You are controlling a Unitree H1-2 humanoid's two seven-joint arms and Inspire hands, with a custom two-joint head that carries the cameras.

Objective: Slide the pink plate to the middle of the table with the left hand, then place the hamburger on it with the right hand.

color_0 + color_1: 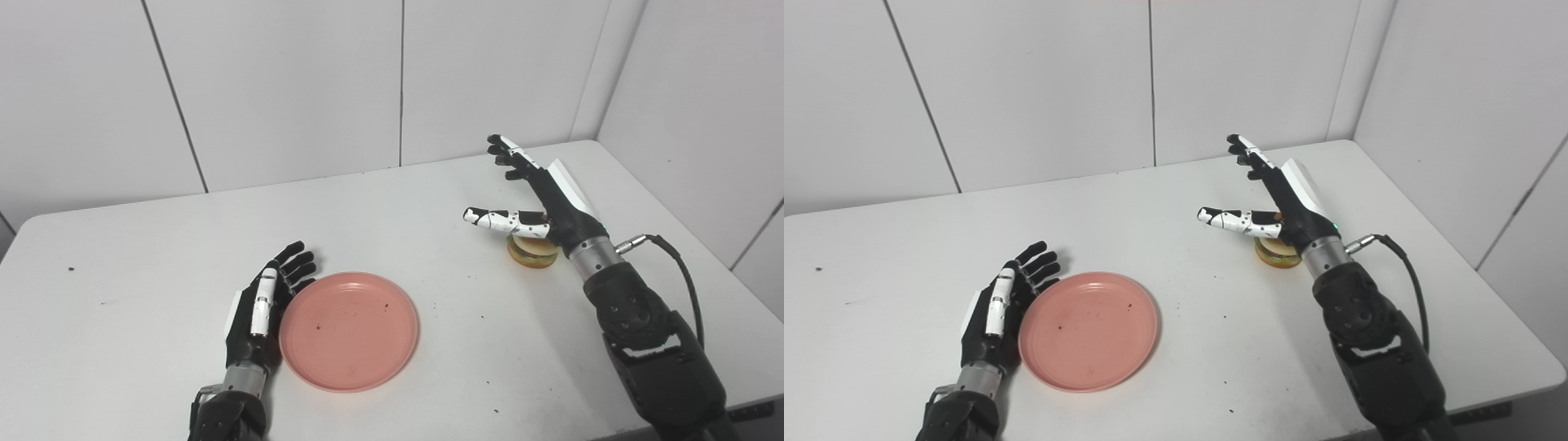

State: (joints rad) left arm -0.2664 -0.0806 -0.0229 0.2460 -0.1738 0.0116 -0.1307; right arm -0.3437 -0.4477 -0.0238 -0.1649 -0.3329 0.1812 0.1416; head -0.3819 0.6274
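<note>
The pink plate (348, 331) lay on the desk (153, 257) near the front edge, a little left of centre, so by my reading the slide was at best partly done and the placing had not begun. The hamburger (531, 252) sat at about two o'clock from the plate, well apart from it.

The left robot hand (263, 309) stood edge-on at the plate's nine o'clock rim, fingers spread and holding nothing — touching or just beside, I could not tell which. The right robot hand (539, 196) hovered above the hamburger, fingers splayed toward eleven o'clock, thumb toward nine — wide apart, gripping nothing.
</note>
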